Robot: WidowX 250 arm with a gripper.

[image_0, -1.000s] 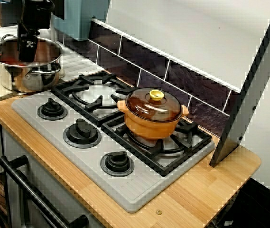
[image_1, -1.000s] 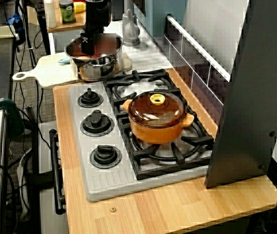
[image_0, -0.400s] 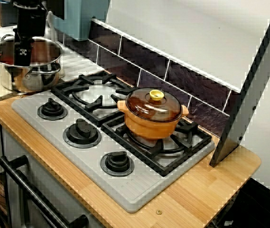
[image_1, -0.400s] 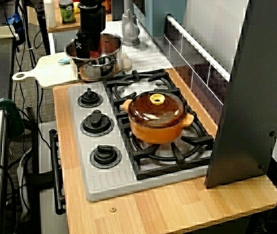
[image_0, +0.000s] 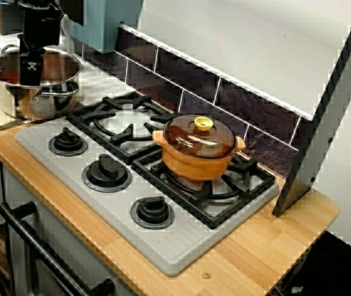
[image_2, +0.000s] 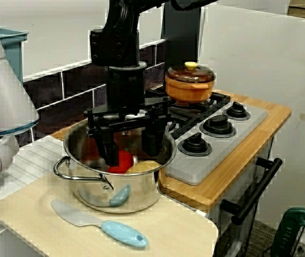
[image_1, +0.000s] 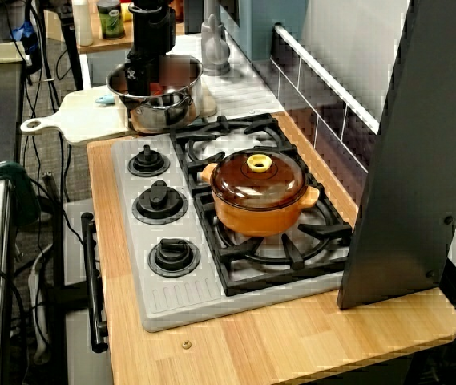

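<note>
The shiny round steel pot (image_0: 36,102), upper left in the view from the side, takes the black gripper (image_0: 32,66) upright, likely to clear its rim; the view from above shows it top centre on a pale cutting board (image_1: 75,120); the close view shows wide-spread, empty fingers (image_2: 107,147) flanking a red lump (image_2: 121,161).

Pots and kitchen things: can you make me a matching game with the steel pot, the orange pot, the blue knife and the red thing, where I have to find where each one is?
Things:
1. steel pot
2. orange pot
3. blue knife
4. red thing

Places:
A. on a burner of the stove
B. inside the steel pot
C. standing on the pale board, next to the stove
D. lying flat on the board, in front of the steel pot

Right pairs: 1-C, 2-A, 3-D, 4-B.
</note>
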